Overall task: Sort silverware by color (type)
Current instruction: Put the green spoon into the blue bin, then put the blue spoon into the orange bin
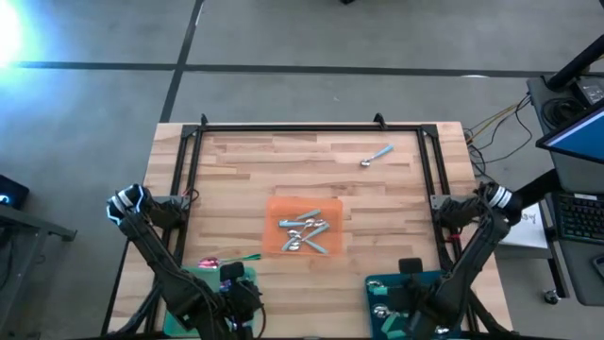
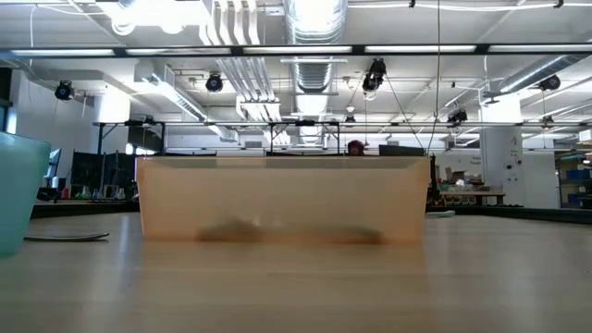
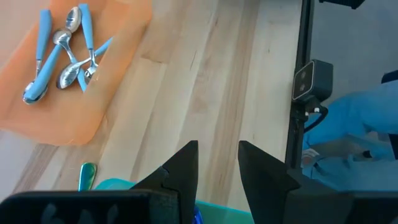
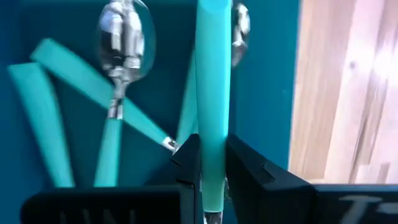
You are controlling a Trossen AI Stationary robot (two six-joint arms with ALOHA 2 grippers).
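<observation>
The right gripper (image 4: 211, 165) hangs over the teal tray (image 4: 267, 74) at the near right corner of the table (image 1: 283, 161). Its two dark fingers (image 4: 186, 162) are drawn in tight on a teal handle (image 4: 213, 74), which runs straight out from between them, with another spoon's silver bowl partly hidden behind its far end. Below it, inside the teal tray, lie more teal spoons (image 4: 115, 106), their handles crossing and one shiny bowl facing up.

The left gripper (image 3: 217, 165) is over the near left corner, above the green tray (image 1: 203, 276). Its fingers (image 3: 183, 168) stand a little apart with bare wood showing in the gap; nothing is between them and they touch nothing.

The orange tray (image 1: 278, 210) sits in the middle of the table and holds a loose heap of light-blue spoons (image 1: 307, 231) with silver bowls, some lying across each other. One more light-blue spoon (image 1: 376, 156) lies alone on the wood toward the far right, well apart from all trays. A green-handled spoon (image 1: 247, 256) with a pink bowl lies just beside the green tray's far edge.

In the low view the orange tray's wall fills the middle, with dim spoon shapes behind it.
</observation>
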